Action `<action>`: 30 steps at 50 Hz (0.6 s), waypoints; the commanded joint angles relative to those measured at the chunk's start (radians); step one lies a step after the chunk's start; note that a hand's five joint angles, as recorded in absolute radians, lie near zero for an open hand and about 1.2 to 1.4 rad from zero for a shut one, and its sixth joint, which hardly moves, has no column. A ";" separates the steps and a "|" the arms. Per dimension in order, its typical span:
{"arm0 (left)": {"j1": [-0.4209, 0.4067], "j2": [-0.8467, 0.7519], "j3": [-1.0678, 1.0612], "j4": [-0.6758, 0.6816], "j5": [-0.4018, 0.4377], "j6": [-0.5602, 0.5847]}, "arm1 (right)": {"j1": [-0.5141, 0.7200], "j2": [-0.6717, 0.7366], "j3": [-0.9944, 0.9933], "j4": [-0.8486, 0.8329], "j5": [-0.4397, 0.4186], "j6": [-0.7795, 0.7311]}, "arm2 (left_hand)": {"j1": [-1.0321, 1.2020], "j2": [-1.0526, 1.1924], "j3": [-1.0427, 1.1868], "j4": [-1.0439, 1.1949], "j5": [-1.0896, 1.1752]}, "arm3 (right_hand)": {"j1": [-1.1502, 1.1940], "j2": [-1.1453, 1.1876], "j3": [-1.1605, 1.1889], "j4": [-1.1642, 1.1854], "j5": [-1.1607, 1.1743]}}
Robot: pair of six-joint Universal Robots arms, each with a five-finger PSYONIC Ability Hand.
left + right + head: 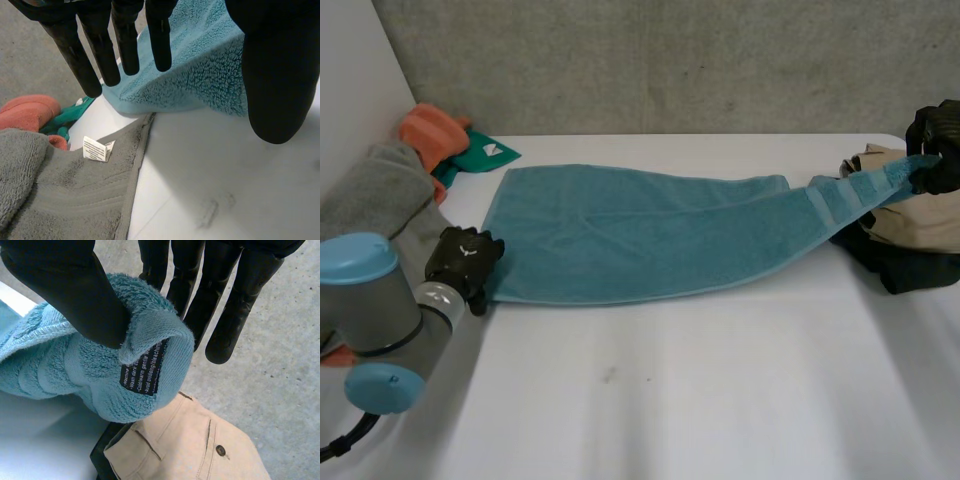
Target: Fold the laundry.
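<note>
A teal towel (640,235) lies stretched across the white table (670,390), folded lengthwise. My left hand (465,262) rests at its near left corner. In the left wrist view its fingers (125,40) are straight and held apart from the thumb, over the towel's corner (200,65), and they pinch nothing. At the far right my right hand (938,135) holds the towel's other end lifted off the table. In the right wrist view the thumb (70,285) presses a bunched corner of the towel (75,375), with its black label, against the fingers.
A grey towel (380,195) (60,195) with a white tag lies beside my left arm, with orange cloth (432,130) and dark green cloth (485,155) behind it. Beige trousers (910,215) (185,445) on a black garment (900,265) sit under my right hand.
</note>
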 commanded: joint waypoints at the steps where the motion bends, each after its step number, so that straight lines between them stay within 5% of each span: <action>1: -0.015 -0.031 0.037 -0.004 0.003 -0.006 | 0.005 0.004 0.013 -0.001 -0.002 -0.004 | 0.156 0.159 0.161 0.158 0.158 | 0.422 0.223 0.223 0.207 0.243; 25: -0.048 -0.014 0.078 -0.062 0.008 -0.054 | 0.008 0.031 0.020 -0.004 0.000 -0.013 | 0.139 0.141 0.143 0.140 0.140 | 0.422 0.223 0.223 0.207 0.243; 30: -0.049 -0.043 0.121 -0.060 0.002 -0.054 | 0.006 0.034 0.020 -0.004 0.000 -0.014 | 0.469 0.472 0.474 0.471 0.471 | 0.422 0.223 0.223 0.207 0.243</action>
